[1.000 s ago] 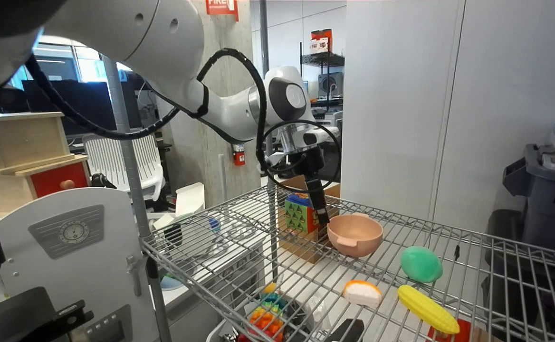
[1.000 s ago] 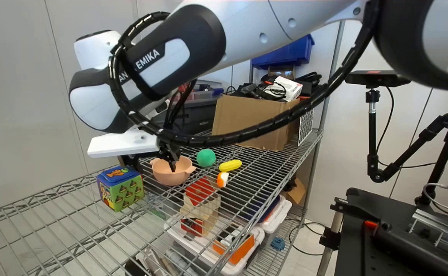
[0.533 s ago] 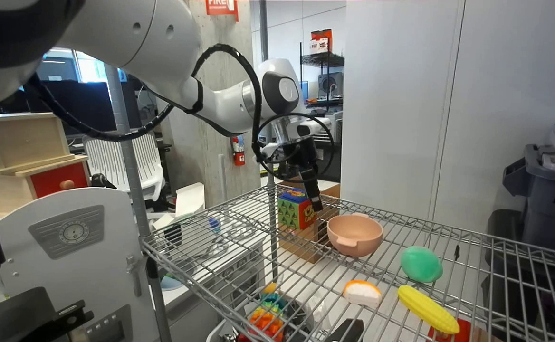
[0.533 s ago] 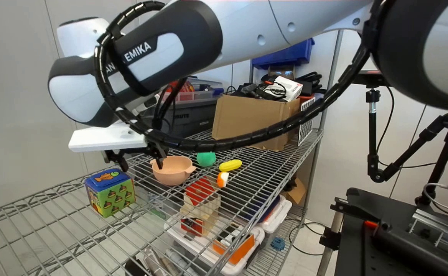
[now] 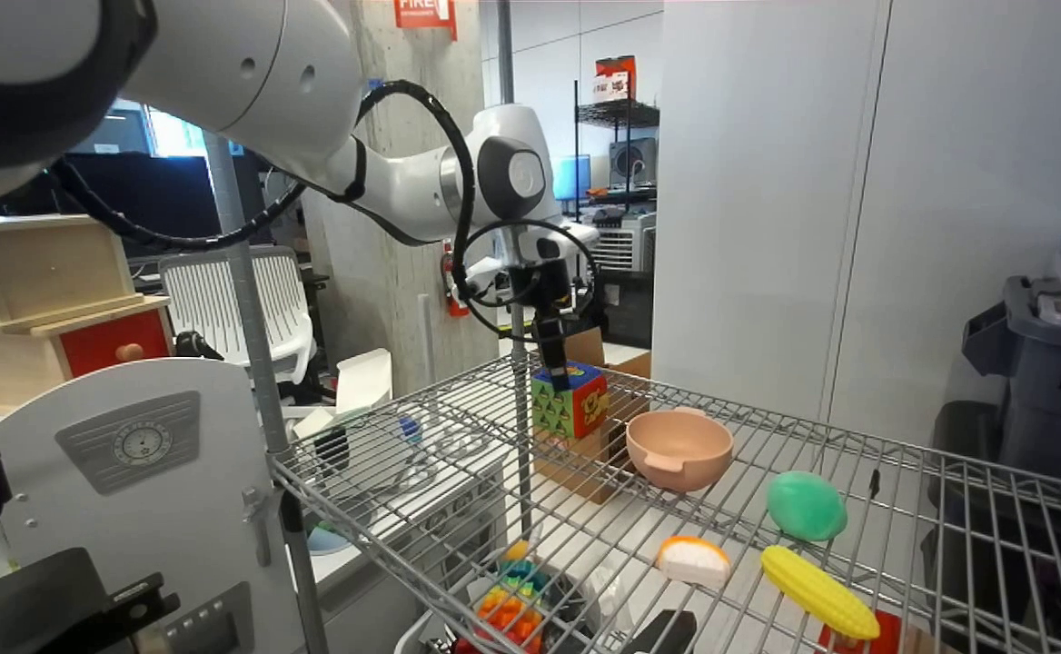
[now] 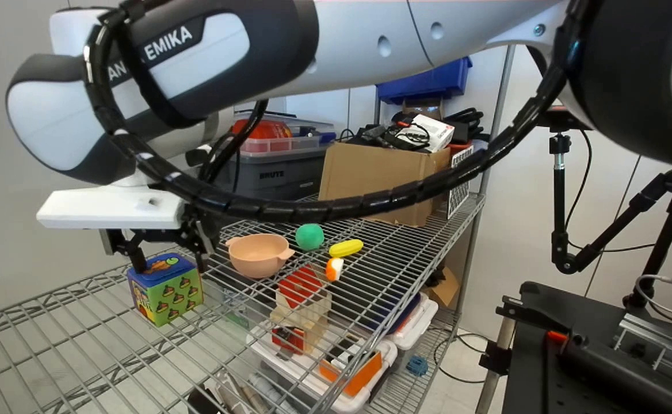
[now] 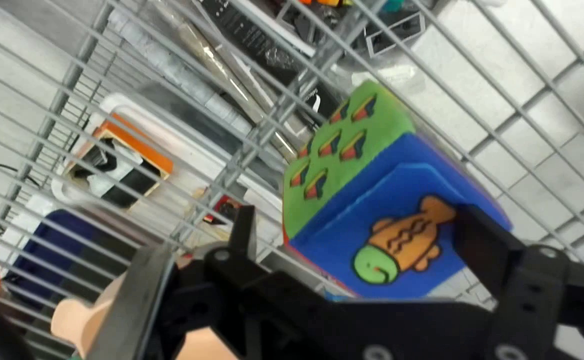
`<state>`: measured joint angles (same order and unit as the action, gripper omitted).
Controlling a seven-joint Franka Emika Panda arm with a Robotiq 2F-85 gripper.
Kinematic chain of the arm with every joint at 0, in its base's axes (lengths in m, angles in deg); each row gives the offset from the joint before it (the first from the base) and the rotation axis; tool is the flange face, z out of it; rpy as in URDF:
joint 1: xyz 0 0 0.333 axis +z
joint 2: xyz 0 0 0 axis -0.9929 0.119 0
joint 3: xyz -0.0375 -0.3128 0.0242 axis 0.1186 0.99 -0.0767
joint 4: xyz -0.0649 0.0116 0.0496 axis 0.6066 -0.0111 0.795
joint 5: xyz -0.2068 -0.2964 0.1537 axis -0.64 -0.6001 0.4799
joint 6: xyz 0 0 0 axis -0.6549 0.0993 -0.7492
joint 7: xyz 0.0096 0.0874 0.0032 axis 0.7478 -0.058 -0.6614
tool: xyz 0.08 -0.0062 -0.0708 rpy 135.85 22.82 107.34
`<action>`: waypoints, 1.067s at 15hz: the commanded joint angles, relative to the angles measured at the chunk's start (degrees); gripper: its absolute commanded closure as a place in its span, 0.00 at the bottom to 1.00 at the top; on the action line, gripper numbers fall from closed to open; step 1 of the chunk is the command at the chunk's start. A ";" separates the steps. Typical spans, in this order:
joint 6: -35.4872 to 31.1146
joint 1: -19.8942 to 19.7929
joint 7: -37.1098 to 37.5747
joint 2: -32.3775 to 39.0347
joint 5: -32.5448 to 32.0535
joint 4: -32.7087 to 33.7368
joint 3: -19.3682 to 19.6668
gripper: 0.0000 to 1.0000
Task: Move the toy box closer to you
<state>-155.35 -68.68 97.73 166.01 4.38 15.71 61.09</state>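
One toy box (image 6: 166, 290) on wire shelf (image 6: 48, 302), jaws wide apart near its top.

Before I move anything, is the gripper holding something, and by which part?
Nothing is held: the gripper stands open over the fish-printed toy box. In the wrist view one finger overlaps the box, but whether they touch cannot be told.
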 commanded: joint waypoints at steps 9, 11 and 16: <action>1.74 -0.01 2.34 3.46 -0.16 3.29 -2.42 0.49; 1.59 -0.01 2.89 3.49 -0.24 3.32 -2.36 0.64; 6.01 -1.72 2.23 2.28 0.80 3.01 -3.35 0.99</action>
<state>-152.36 -69.28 99.86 169.30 4.59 19.07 59.27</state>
